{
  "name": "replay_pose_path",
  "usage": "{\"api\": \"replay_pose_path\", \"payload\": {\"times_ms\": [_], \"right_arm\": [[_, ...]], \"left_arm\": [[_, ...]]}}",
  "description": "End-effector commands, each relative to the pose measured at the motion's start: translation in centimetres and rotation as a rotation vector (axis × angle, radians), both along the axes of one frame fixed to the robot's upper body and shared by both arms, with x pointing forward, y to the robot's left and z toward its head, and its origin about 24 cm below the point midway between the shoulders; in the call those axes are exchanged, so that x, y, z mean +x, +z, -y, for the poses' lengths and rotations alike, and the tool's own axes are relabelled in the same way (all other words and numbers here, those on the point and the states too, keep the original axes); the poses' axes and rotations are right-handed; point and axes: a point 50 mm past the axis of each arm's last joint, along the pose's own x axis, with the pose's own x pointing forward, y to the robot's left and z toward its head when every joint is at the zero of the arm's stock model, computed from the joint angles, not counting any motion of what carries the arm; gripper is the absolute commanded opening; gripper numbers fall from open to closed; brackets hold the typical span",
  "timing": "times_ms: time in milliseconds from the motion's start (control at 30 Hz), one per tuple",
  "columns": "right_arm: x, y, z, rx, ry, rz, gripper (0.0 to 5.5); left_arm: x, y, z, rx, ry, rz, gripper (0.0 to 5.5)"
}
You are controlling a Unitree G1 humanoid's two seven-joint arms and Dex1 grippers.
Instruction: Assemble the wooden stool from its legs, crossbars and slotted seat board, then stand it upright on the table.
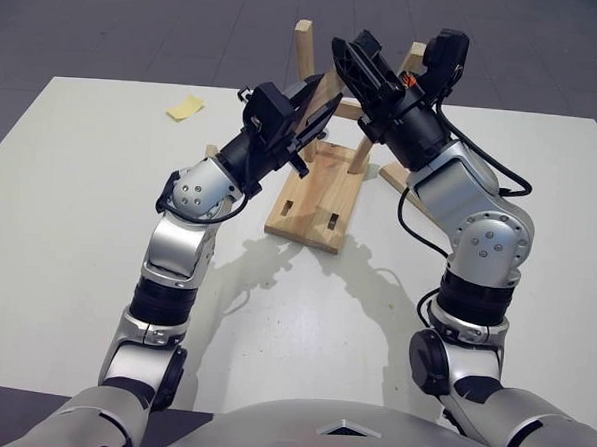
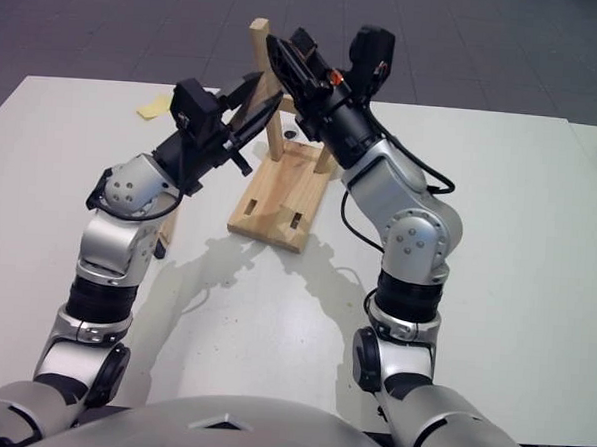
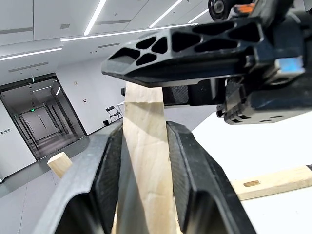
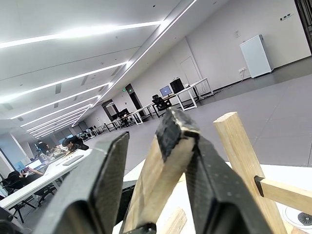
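Left tool (image 3: 144, 129) — clenched on a loose leg (image 3: 144, 175) above the seat board (image 1: 310, 199); right tool (image 4: 146, 129) — released, straddling that leg.

Parts tally.
I count two claws, left claw (image 3: 144, 131) and right claw (image 4: 158, 142); one seat board (image 1: 315, 199) beneath them; three legs: held leg (image 3: 144, 156) between them, far leg (image 1: 305, 59), rear leg (image 1: 416, 58); one crossbar (image 4: 285, 194); two loose bars (image 3: 273, 183); one yellow note (image 1: 184, 107).

I see the pale wooden seat board (image 1: 315, 199) lying flat with two slots showing at its near end, a leg (image 3: 144, 161) and a far leg (image 1: 305, 46) rising from its far end, and a loose slotted piece (image 1: 393, 175) just right of it.
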Motion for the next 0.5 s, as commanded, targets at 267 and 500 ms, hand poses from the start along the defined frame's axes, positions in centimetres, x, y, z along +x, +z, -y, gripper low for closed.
{"api": "replay_pose_path", "payload": {"times_ms": [267,500], "right_arm": [[-0.38,0.26,-0.17,0.014,0.04,0.015,0.53],[-0.36,0.23,0.2,0.026,0.026,0.028,0.47]], "left_arm": [[0.3,-0.57,-0.05,0.021,0.018,-0.005,1.27],[0.63,-0.76,0.4,0.037,0.016,-0.007,1.27]]}}
